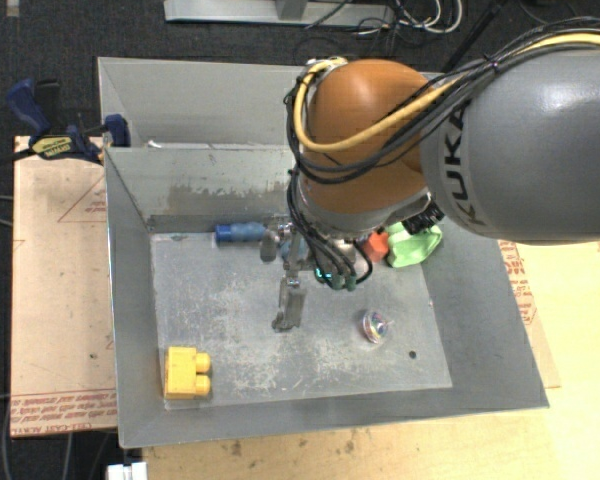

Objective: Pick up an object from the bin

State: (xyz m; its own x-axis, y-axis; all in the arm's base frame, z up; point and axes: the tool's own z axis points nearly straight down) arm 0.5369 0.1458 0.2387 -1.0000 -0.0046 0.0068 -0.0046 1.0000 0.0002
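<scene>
Jaws clenched, low over bin floor (230,318), between blue cylinder (240,234) and silvery trinket (375,327).

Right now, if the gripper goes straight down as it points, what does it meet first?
Likely the bare bin floor; the gripper points at an open patch, clear of the blue cylinder. Depth is uncertain.

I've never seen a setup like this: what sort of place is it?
Most likely a robotics lab or test bench. A grey KUKA arm reaches over a grey metal bin holding small odd things such as a yellow toy block, and loose cables lie on the floor behind.
</scene>
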